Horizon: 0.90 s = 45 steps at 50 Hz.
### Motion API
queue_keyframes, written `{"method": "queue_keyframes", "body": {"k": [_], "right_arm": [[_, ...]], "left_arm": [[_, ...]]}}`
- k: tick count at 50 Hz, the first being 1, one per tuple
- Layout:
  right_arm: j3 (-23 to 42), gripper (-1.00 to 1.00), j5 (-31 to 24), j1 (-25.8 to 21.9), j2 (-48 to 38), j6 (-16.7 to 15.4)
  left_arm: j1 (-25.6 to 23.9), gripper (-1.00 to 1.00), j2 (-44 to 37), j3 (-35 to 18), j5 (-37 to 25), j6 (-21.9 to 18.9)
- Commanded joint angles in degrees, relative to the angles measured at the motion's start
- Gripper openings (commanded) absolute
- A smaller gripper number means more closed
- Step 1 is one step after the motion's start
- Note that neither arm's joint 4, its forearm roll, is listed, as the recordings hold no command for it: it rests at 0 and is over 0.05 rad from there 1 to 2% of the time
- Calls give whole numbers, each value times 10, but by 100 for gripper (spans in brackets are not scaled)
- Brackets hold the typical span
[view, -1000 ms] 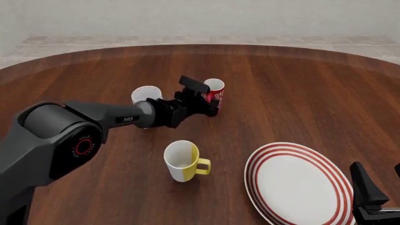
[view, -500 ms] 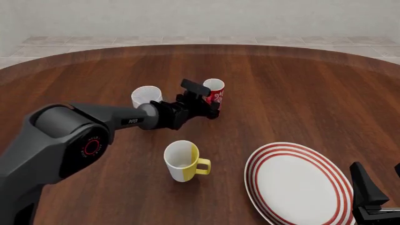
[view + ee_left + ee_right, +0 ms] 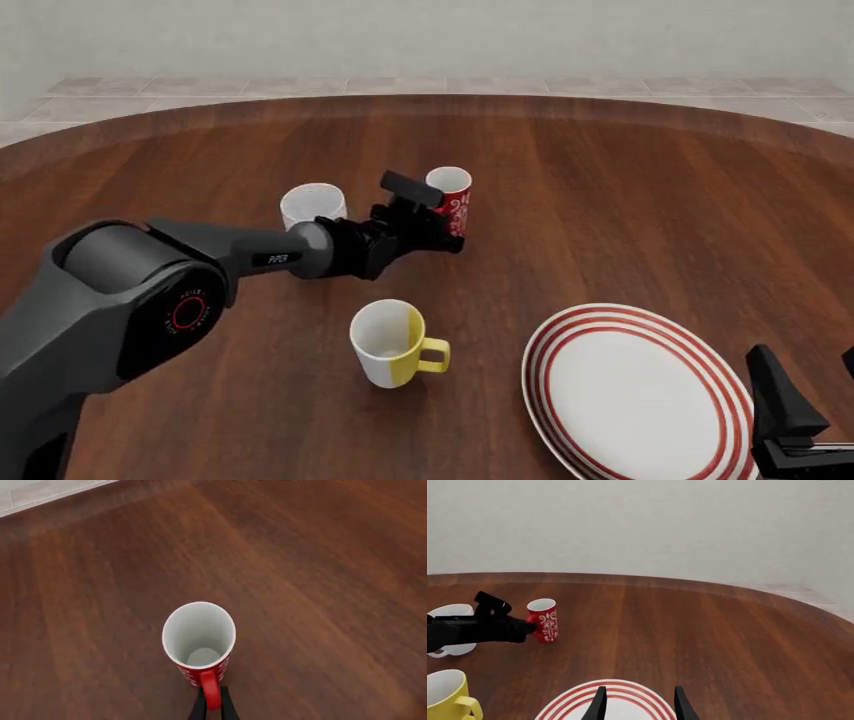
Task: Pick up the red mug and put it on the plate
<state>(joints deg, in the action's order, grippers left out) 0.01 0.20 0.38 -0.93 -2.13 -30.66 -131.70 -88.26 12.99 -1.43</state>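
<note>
On the left arm point(image 3: 267, 258), in the front view, a small white label sits on the dark forearm link; it is too small to read surely, though it looks like a short brand word. The round red ring emblem point(image 3: 178, 310) on the big joint housing bears tiny lettering that cannot be made out. The red mug point(image 3: 451, 200) carries only white swirls, no words.

**Open wood from mug to plate**

The left claw point(image 3: 447, 235) pinches the red mug point(image 3: 450, 201) by its handle. Between it and the plate point(image 3: 641, 395) lies bare table point(image 3: 627, 230). The yellow mug point(image 3: 390, 343) stands near the plate's left; the white mug point(image 3: 311, 205) crowds the arm.
</note>
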Motion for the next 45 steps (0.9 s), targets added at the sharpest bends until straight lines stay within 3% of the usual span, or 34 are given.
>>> {"method": "queue_keyframes", "body": {"k": [1,8,11,26,45], "right_arm": [[0,100,-3,0,5,-1],[0,100,-3,1,7,-1],[0,100,-3,1,7,-1],[0,100,-2,-1,8,-2],[0,100,-1,-3,8,-6]], "left_arm": [[-2,-100,24,23,11,-12],[-20,-100,70,60,34,-42],[-45,-100,106,96,66,-84],[-103,-100,226,186,76,-129],[-163,-100,375,288,47,-111]]}}
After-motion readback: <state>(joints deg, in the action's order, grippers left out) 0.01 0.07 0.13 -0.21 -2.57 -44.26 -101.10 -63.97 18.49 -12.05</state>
